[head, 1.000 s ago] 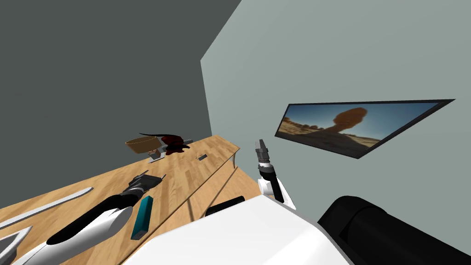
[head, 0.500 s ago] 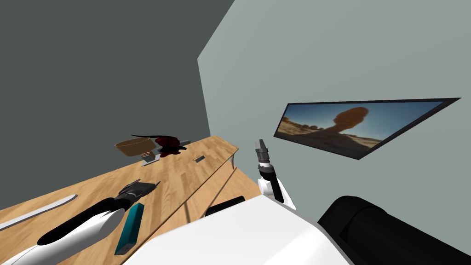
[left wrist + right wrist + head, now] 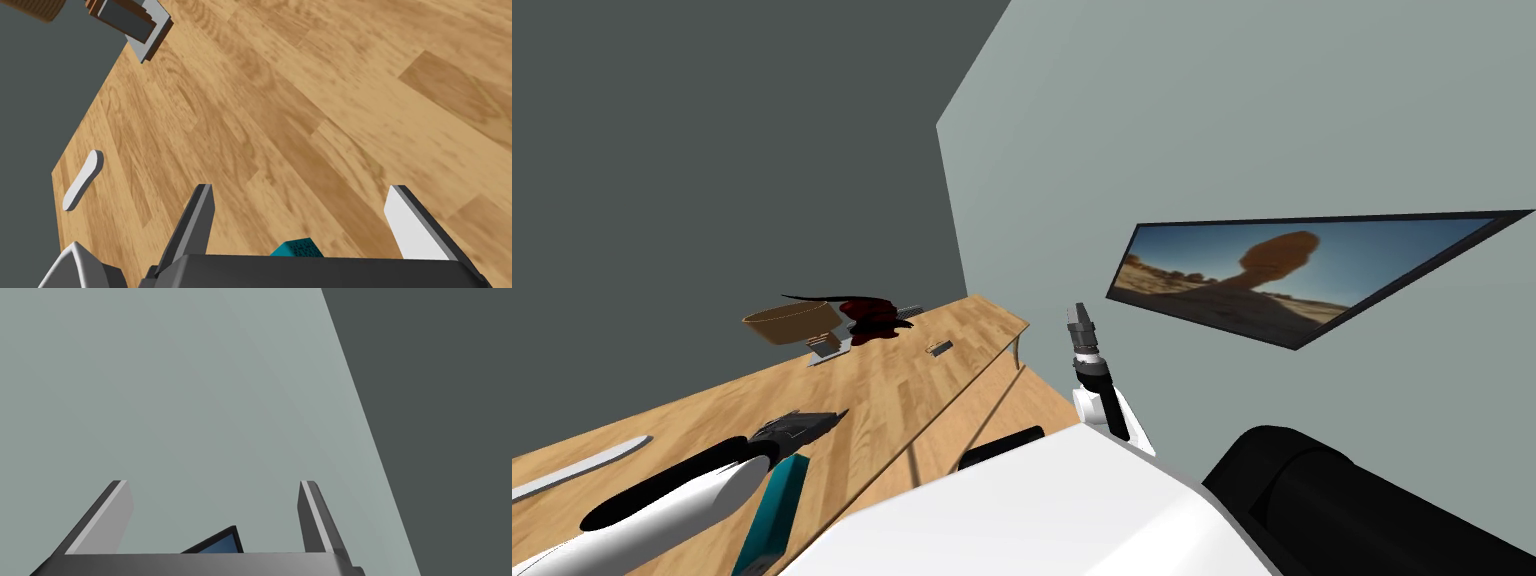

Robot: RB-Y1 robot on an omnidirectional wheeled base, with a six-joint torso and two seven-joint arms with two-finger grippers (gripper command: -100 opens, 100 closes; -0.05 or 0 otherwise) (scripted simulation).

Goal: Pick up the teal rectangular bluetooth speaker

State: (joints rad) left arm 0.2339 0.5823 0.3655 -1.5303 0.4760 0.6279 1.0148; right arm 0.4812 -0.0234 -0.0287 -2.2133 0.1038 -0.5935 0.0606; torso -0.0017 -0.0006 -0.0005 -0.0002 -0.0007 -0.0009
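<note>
Since the frame a second ago the whole head view has slid. That is your own move, not the table's. The wooden table (image 3: 912, 375) and all on it now sit lower and further to your left. The left gripper (image 3: 830, 415) has travelled with the scene and rides lower over the boards than before.

That left gripper (image 3: 300, 188) stands wide open and holds nothing. Bare planks (image 3: 310, 110) lie between its fingers. The teal speaker (image 3: 297, 246) is back at the root of the fingers, between them. One corner of it peeps over the gripper's dark body, and neither blade touches it. From the head, the speaker (image 3: 774, 510) lies flat and lengthwise on the table, beside the left forearm, with its far end just behind the gripper.

Ahead of the fingers and well apart are a grey block (image 3: 142, 27) and a brown bowl (image 3: 790, 322). A flat white strip (image 3: 82, 180) lies off to one side.

Your right gripper (image 3: 1078, 312) is raised beside the chest, its fingers (image 3: 117, 513) parted and empty.
</note>
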